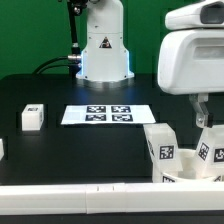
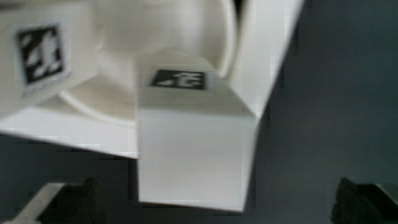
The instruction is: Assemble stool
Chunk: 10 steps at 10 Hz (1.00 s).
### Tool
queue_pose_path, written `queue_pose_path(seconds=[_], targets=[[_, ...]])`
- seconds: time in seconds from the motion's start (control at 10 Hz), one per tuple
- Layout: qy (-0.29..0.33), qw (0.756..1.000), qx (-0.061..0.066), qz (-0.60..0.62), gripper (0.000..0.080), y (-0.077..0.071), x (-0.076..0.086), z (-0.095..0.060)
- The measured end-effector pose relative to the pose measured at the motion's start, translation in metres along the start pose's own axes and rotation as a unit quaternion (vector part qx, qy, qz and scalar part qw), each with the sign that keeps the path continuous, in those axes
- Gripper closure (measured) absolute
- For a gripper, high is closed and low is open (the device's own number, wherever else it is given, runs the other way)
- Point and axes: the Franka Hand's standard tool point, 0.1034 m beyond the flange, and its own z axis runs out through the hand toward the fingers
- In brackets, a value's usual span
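The stool's white round seat (image 1: 186,177) lies at the exterior view's lower right, with tagged white legs (image 1: 160,146) (image 1: 207,148) standing up out of it. My gripper (image 1: 203,116) hangs just above the right-hand leg. In the wrist view a blocky leg (image 2: 192,140) with a small tag rises from the seat (image 2: 80,110) toward the camera. Its near end lies between my dark fingertips (image 2: 63,205), with a gap on each side. The gripper (image 2: 217,206) is open and holds nothing. Another tagged leg (image 2: 45,50) stands on the far side.
A loose white tagged leg (image 1: 32,117) lies at the exterior view's left, and another white piece (image 1: 2,148) shows at the left edge. The marker board (image 1: 108,114) lies mid-table before the robot base (image 1: 105,50). A white rail (image 1: 70,190) runs along the front.
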Motion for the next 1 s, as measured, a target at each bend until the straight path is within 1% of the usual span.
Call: queue_pose_path(seconds=[0.2,0.4,0.5,0.6,0.7,0.8,1.0], targets=[[0.0,0.999,-0.006,-0.038,0.0151,0.004,0.0,0.0],[-0.004,0.994,-0.016,-0.112,0.0151,0.007,0.0,0.0],[-0.023,0.978,-0.024,-0.205,0.0151,0.003,-0.004,0.002],[-0.046,0.959,-0.027,-0.278,0.0151,-0.004,-0.008,0.004],[-0.051,0.95,-0.028,-0.306,0.0151,-0.004,-0.01,0.006],[-0.056,0.942,-0.028,-0.331,0.0151,0.003,-0.012,0.009],[-0.064,0.916,-0.03,-0.396,0.0151,0.011,-0.016,0.017]])
